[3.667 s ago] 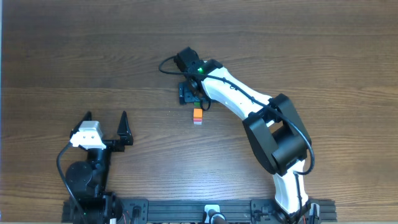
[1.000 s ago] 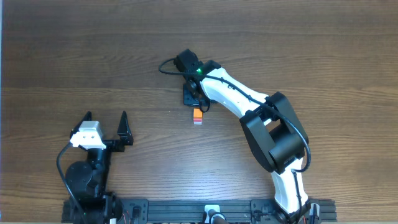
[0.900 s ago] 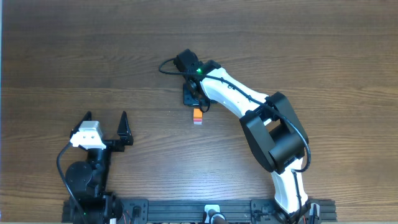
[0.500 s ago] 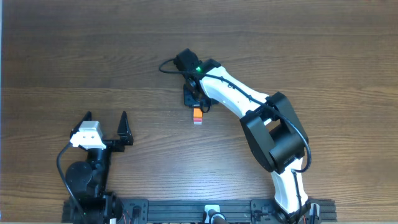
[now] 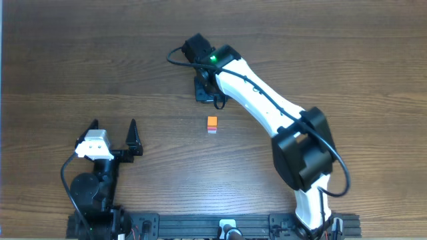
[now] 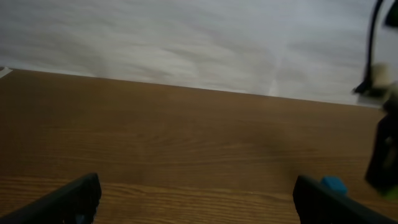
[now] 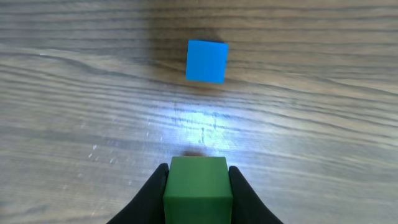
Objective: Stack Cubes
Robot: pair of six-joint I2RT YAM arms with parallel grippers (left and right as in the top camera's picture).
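Holding green cube [image 7: 198, 180] clamped in right jaws, lifted off worktop [image 5: 347, 60], probably for carrying onto stack: orange cube on pink cube on pale cube [image 5: 212, 130]. Blue cube [image 7: 207, 61] on worktop, apart from stack. Left jaws wide, parked well left of stack.

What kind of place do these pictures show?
Probably a robot test bench in a lab: left arm and right arm mounted on a black rail at the edge of a wooden table, blue cube and green cube, white wall.
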